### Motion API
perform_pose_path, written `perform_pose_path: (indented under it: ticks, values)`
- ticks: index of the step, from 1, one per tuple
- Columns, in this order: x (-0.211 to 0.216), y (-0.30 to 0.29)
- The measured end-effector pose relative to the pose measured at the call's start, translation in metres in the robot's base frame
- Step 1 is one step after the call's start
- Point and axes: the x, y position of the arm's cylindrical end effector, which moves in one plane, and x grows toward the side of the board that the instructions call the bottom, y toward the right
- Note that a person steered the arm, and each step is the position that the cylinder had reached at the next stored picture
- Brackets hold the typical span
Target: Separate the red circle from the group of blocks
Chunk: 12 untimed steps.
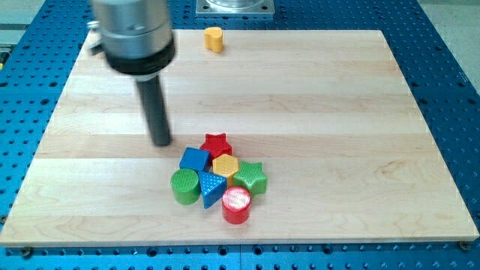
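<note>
Nearest the view's bottom edge, on the pale wooden board, we find the red circle, a ribbed plastic cylinder standing upright at the lower fringe of the cluster. It touches the blue triangular plastic block on its upper left and sits just beside the green star-shaped block on its upper right. Because it lies on the outside of the group, with bare board below it, we judge it could be driven downward or rightward without dragging much along. Left of the triangle stands the green ribbed cylinder. Behind these sit the blue cube and the yellow hexagonal block, packed close, and behind them the red star-shaped block. Our arm carries no claw, only a dark rod that holds nothing; my tip rests on the board just left of the red star and above the blue cube, on the far side of the cluster from the red circle, so it must go around or through. Farthest off, near the view's top edge, a lone yellow block stands well apart.
</note>
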Motion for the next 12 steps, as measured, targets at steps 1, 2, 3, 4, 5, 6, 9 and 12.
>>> perform_pose_path:
  ticks: [1,2,3,4,5,6,9,12]
  values:
    - [0.073,-0.015]
    - [0.122,-0.015]
    - [0.138,-0.012]
    - [0.133,0.019]
    - [0.118,0.084]
    - [0.118,0.112]
    - [0.085,0.282]
    - [0.054,0.293]
